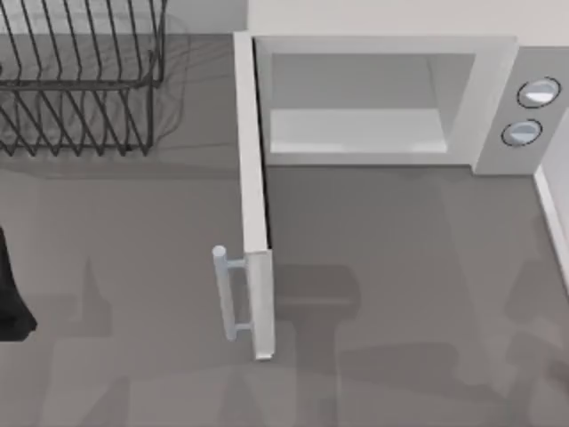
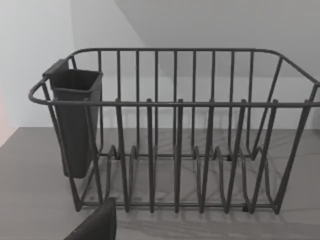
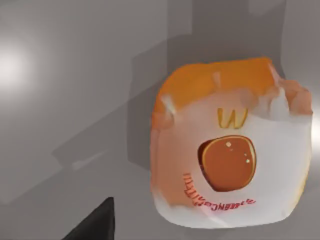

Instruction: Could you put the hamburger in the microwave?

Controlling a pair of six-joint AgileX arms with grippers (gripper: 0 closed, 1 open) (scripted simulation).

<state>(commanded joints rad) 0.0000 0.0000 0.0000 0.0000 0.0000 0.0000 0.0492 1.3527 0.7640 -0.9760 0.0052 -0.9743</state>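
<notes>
The hamburger (image 3: 230, 155), an orange and white wrapped bun with a yellow W and a burger picture on it, lies close under my right wrist camera on a grey surface. A dark part of my right gripper (image 3: 95, 222) shows beside it and apart from it. The white microwave (image 1: 498, 98) stands at the back of the table, its pale cavity (image 1: 356, 102) exposed. Its door (image 1: 253, 196) is swung wide open toward the front, with the silvery bar handle (image 1: 229, 294) on its left face. My left arm (image 1: 11, 294) sits at the table's left edge.
A black wire dish rack (image 1: 80, 80) stands at the back left, and the left wrist view faces this dish rack (image 2: 175, 130) and its dark cutlery cup (image 2: 75, 120). Two round knobs (image 1: 532, 111) sit on the microwave's grey panel. The open door juts into the table's middle.
</notes>
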